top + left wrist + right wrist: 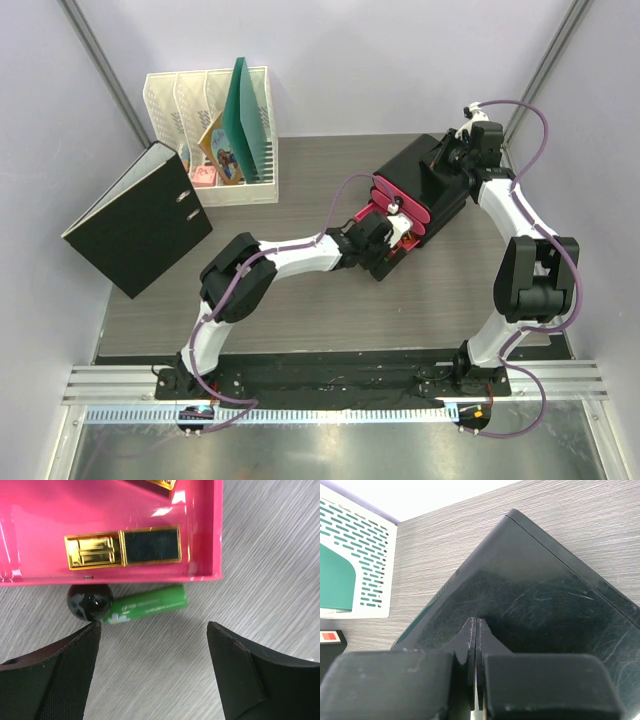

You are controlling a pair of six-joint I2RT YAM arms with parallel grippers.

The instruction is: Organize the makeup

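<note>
Overhead first: the left hand (pixel 388 245) sits at the middle of the frame, right beside the black box (pixel 430 180) and its pink drawers (pixel 405 205). The right hand (pixel 458 155) is at the box's far corner, upper right. A white file rack (pixel 210 130) and a black binder (pixel 135 225) stand at the upper left, well apart from the work. The makeup is too small to pick out from here.

Next, the left wrist view: the left hand (pixel 152 640) is released. Its fingers (pixel 55 675) are spread wide at the bottom of the frame, with bare desk (pixel 270 555) between them and nothing held. Just above that gap lies the green tube (pixel 147 606), on the desk outside one pink drawer (pixel 40 525) and alongside its front wall. Its long axis runs nearly left to right, tipped slightly up at the right, so it lies along the line the fingers close on. I judge the wrist must turn to take it across its width. A black jar (pixel 90 601) touches the tube's left end, just above the left fingertip. A gold-and-black case (pixel 122 550) lies flat inside the drawer. The tube's white print is too small to read.

Last, the right wrist view: the right hand (pixel 476 645) is clenched on nothing, over the box's top; whether it presses down, I cannot tell. A red label at lower left shows no legible writing. The left arm is by far the nearer to the tube.
</note>
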